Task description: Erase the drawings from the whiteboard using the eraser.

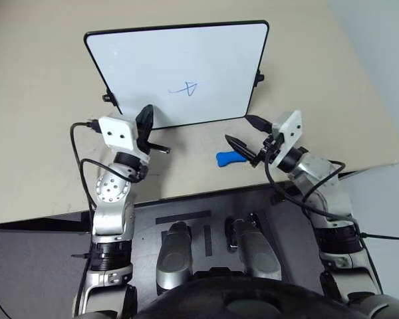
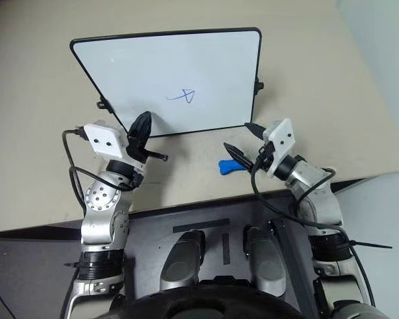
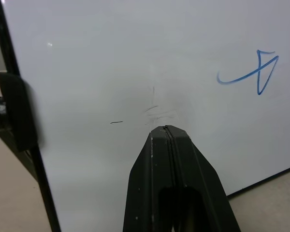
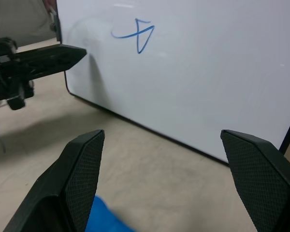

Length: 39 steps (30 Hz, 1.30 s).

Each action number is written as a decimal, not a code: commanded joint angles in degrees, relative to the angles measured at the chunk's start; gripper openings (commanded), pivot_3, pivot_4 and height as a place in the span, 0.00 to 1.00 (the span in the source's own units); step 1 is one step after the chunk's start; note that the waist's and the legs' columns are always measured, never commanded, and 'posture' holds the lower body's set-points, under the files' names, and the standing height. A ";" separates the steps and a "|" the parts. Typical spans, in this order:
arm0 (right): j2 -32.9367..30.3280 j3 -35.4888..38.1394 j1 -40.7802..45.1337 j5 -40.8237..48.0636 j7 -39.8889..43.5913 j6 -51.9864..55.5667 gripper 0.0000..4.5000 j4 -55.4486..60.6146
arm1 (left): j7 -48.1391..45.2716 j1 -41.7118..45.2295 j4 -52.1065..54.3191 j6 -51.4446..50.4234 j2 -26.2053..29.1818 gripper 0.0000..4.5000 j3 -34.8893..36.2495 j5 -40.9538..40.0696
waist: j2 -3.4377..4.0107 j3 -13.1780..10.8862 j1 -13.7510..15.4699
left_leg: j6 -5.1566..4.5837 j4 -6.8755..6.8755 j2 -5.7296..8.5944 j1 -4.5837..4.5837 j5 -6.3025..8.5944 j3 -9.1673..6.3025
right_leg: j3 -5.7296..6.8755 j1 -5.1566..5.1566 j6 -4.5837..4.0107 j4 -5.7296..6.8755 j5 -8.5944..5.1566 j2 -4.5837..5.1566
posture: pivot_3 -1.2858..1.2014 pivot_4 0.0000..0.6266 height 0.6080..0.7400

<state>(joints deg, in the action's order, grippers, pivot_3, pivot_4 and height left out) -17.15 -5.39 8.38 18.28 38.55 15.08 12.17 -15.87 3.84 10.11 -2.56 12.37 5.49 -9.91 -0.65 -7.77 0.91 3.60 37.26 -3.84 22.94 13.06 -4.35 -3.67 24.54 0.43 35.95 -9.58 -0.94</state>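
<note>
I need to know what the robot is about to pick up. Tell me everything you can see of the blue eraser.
The eraser is a small bright blue, bone-shaped piece of what looks like plastic, lying flat on the beige table just in front of the whiteboard's near edge, apart from it. The right gripper, jaws wide open, hangs right beside it; whether a finger touches it cannot be told. It is not held.

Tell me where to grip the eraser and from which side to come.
Grip the eraser across its narrow middle, probably coming from above with the open right gripper beside it. It lies flat on the table and its bone shape narrows there, so the wider ends should stop it slipping.
</note>
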 commanded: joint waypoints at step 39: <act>-14.31 -9.71 5.58 -5.92 21.07 -7.08 0.90 -5.95 | 2.59 -4.07 3.29 1.32 -2.13 0.00 0.19 0.45 | -0.02 0.00 -0.06 | 0.01 0.28 0.04 -0.01 0.06 0.36 | -0.04 -0.12 0.46 0.03 -0.28 -0.09 | 0.52 0.24 1.00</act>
<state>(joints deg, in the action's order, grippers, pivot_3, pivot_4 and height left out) -31.91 -14.89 12.62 12.34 59.17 9.07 6.22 -13.40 -1.00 12.68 -2.50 10.36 5.77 -9.52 -0.67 -7.77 0.84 3.61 37.58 -3.81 22.93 13.12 -4.01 -3.71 24.42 0.89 35.99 -9.87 -1.04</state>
